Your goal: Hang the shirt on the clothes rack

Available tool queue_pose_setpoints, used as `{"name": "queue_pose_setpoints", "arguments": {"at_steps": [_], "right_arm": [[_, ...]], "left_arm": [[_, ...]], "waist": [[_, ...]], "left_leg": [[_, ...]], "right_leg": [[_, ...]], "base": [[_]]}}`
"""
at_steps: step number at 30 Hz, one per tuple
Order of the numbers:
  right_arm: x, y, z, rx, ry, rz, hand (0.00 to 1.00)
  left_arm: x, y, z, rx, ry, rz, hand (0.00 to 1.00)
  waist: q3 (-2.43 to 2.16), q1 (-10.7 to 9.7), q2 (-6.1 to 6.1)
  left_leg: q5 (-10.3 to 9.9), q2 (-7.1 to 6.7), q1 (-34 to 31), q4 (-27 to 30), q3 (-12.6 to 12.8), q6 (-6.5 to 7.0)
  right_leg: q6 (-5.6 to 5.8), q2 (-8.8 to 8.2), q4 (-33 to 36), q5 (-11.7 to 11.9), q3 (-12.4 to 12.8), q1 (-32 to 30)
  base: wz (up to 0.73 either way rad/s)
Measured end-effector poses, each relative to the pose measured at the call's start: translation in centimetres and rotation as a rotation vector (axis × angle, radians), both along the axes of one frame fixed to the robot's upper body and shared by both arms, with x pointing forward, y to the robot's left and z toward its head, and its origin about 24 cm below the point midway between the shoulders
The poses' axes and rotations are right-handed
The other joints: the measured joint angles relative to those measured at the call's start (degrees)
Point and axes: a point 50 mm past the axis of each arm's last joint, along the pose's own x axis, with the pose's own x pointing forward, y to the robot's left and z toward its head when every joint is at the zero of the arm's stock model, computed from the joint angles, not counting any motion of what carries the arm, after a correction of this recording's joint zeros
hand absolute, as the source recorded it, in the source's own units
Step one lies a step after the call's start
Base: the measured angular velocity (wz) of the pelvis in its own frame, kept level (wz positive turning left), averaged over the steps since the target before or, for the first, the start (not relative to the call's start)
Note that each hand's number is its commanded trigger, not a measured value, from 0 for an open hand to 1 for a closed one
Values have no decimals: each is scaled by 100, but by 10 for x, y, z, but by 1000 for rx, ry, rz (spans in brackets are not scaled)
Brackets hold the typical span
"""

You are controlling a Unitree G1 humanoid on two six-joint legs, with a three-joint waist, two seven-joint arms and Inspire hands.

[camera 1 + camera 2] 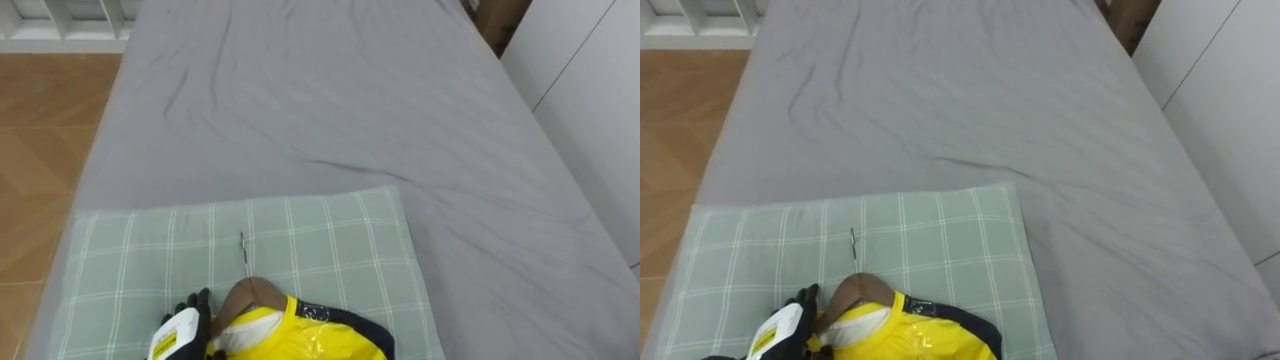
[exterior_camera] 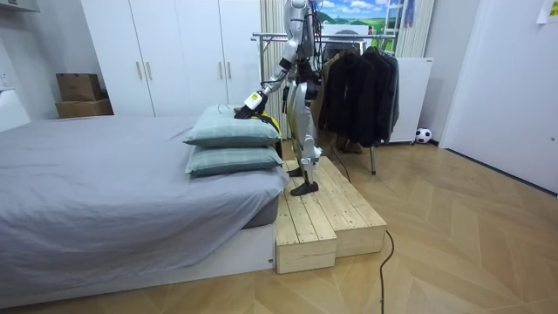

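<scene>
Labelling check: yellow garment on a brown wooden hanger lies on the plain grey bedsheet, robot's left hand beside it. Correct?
Not quite. The yellow garment on the brown wooden hanger lies on the pale green checked pillow, not directly on the plain grey bedsheet; the left eye view shows it. The left hand is beside it, as you say.

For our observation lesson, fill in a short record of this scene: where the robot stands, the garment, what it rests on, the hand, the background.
Stand: on a wooden platform beside the bed
Garment: yellow garment on a wooden hanger
Rests on: green checked pillow, top of two
Left hand: against the hanger's left side, grip unclear
Background: rack of dark coats
</scene>
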Motion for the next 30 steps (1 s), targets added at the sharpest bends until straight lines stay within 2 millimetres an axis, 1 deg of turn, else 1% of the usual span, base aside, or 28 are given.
{"name": "queue_pose_setpoints", "arguments": {"at_steps": [1, 2, 7, 11, 13, 20, 30], "right_arm": [[0, 0, 0, 0, 0, 0, 0], [0, 0, 0, 0, 0, 0, 0], [0, 0, 0, 1, 0, 1, 0], [2, 0, 0, 1, -3, 3, 0], [2, 0, 0, 3, -1, 3, 0], [2, 1, 0, 3, 5, 4, 0], [5, 1, 1, 1, 5, 7, 0]], "left_arm": [[0, 0, 0, 1, -1, 2, 69], [0, 1, 0, 2, -1, 3, 100], [1, 3, 2, 17, -20, 24, 100], [14, 12, 13, 54, -80, 46, 100], [17, 15, 16, 67, -89, 50, 100], [21, 18, 20, 93, -103, 69, 100], [21, 18, 20, 97, -103, 72, 100]], "waist": [[-1, 0, -1], [0, 0, -1], [-2, 3, -2], [-13, 13, -18], [-17, 10, -24], [-20, 7, -28], [-20, 3, -28]], "left_leg": [[0, 8, -2, 2, 3, -2], [-1, 14, -3, 2, 4, -4], [0, 24, -24, 13, 10, -7], [0, 28, -107, 50, 11, -7], [0, 27, -105, 54, 20, -7], [0, 28, -110, 65, 42, -7], [0, 24, -122, 70, 49, -7]], "right_leg": [[-5, 7, -2, 3, 0, -5], [-9, 13, -3, 5, 0, -10], [-18, 21, -4, 11, 4, -46], [-23, 17, 33, 15, 6, -104], [-23, 14, 37, 15, 8, -105], [-22, 9, 37, 14, 21, -110], [-16, 1, 24, 11, 13, -110]], "base": [[0], [0], [0], [0], [0], [0], [0]]}}
